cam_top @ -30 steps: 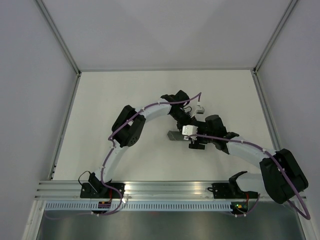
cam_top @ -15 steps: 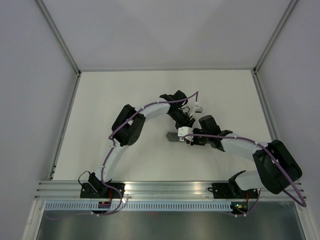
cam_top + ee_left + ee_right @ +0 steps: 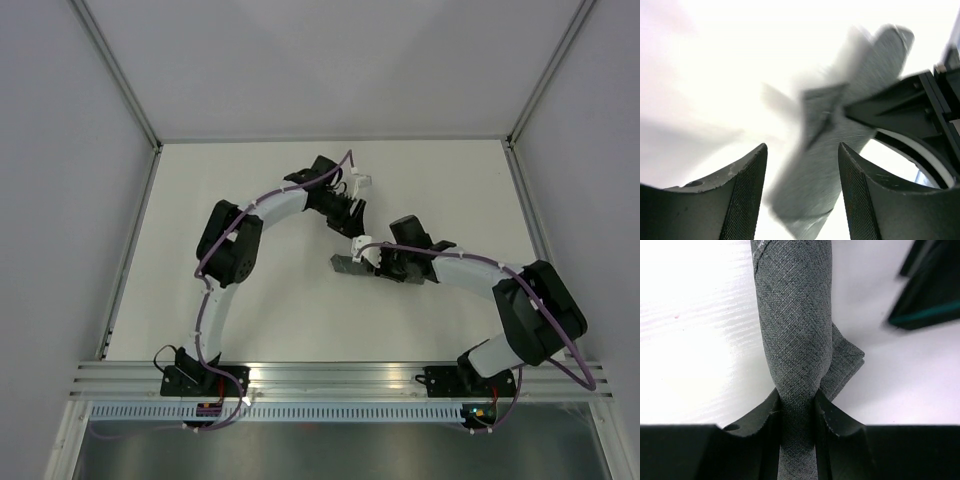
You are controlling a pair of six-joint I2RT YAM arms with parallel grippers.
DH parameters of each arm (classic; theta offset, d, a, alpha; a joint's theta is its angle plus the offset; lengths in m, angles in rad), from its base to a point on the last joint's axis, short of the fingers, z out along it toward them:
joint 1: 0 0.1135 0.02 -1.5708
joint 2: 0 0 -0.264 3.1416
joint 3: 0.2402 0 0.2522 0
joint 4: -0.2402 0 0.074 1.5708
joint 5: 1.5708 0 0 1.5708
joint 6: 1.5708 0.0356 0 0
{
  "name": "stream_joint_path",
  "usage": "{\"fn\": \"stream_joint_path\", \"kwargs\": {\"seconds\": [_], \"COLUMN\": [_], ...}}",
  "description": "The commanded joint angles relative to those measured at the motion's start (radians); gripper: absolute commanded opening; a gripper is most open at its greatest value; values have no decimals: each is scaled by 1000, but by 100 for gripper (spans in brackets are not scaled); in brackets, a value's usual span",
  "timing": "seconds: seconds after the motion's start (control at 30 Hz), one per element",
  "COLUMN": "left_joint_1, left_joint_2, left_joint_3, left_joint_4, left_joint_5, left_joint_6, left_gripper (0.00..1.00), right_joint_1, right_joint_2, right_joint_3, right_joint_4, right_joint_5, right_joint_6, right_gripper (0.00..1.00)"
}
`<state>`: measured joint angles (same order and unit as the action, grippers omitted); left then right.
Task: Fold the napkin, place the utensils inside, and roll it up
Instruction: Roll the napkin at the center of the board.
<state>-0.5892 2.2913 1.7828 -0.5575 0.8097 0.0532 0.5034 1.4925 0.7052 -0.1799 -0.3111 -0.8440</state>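
The napkin (image 3: 346,266) lies rolled into a narrow dark grey bundle in the middle of the table. In the right wrist view the napkin (image 3: 795,315) runs up from between the jaws, with a folded corner sticking out to its right. My right gripper (image 3: 368,266) (image 3: 797,396) is shut on the roll's middle. My left gripper (image 3: 347,222) (image 3: 802,150) hangs open just behind the roll and touches nothing; the napkin (image 3: 840,150) shows blurred beyond its fingers. The utensils are hidden.
Pale walls close in the white table (image 3: 250,300) on three sides. An aluminium rail (image 3: 330,375) with both arm bases runs along the near edge. The right arm's wrist (image 3: 920,110) crosses the right side of the left wrist view.
My left gripper has opened, let go of the roll and drawn back up and to the left. My right gripper has shut on the napkin roll.
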Motion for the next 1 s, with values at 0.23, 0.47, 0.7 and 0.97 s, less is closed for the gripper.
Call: {"fn": "stream_joint_path", "kwargs": {"seconds": [0.23,0.47,0.7,0.97], "left_joint_1": [104,126,126,85], "left_joint_2": [-180,-357,-530,-515], "left_joint_3": [-97,-317,-538,-710], "left_joint_4": [157,234,405,613], "left_joint_5": [-280,-472,-466,-491], "left_joint_6": [-249,-392,-548,-716], "left_gripper": [62,64,64,64], "right_joint_1": [-48,-92,-94,-92], "right_joint_2": [187,331,452,538], "right_joint_3": [204,339,445,540], "right_joint_4": [-196,-236,-253,-211], "right_joint_5": [-66,-98,-118,-148], "right_joint_6": [213,400,574,747], "right_gripper": [30,30,31,31]}}
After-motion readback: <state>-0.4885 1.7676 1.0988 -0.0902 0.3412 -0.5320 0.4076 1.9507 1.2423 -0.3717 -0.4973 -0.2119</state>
